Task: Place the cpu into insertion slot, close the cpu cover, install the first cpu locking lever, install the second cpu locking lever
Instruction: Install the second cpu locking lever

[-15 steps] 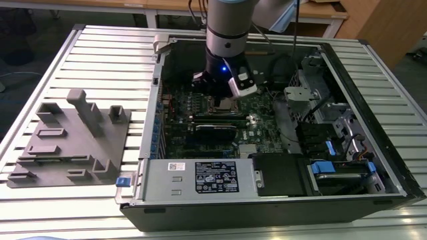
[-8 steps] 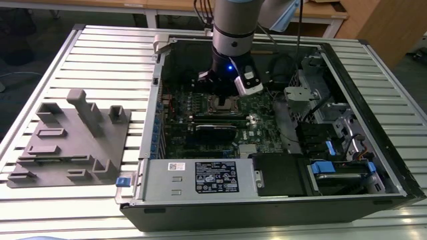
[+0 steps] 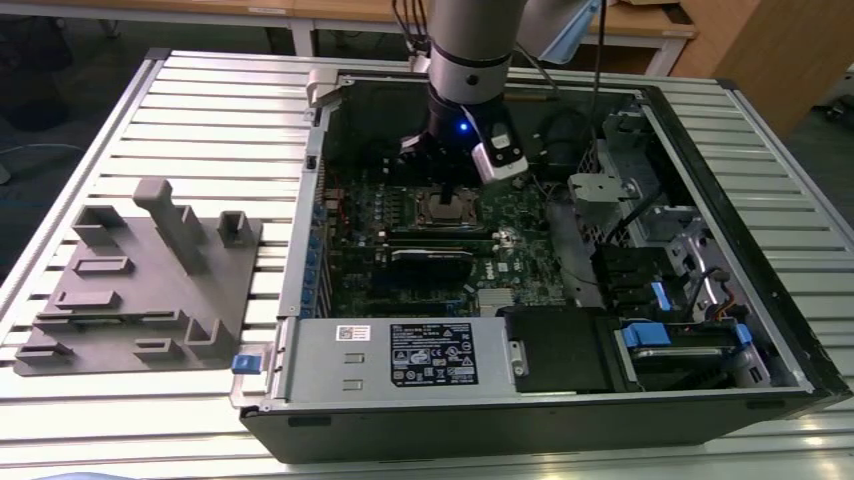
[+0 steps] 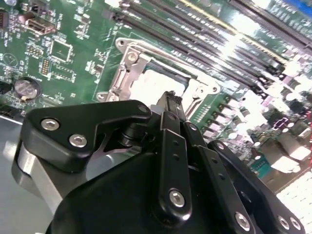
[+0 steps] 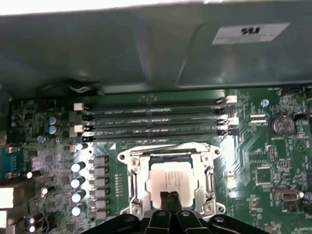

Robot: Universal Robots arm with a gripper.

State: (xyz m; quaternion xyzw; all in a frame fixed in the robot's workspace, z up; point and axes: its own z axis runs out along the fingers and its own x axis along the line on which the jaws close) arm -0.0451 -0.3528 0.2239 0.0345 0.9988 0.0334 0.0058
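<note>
A: What crowds the gripper point(image 5: 169, 201)?

B: It hangs low over the cpu cover point(image 5: 170, 181), fingertips pressed together. Memory slots point(image 5: 151, 122) run just beside the socket, with the case wall point(image 5: 146, 48) rising behind them.

A: Any free room?

B: Above the green motherboard point(image 3: 400, 235), where the case stands uncovered.

Grey cylindrical arm with a blue light; black end effector point(image 4: 170, 105) with silver screws and slim fingers point(image 5: 169, 200).
</note>
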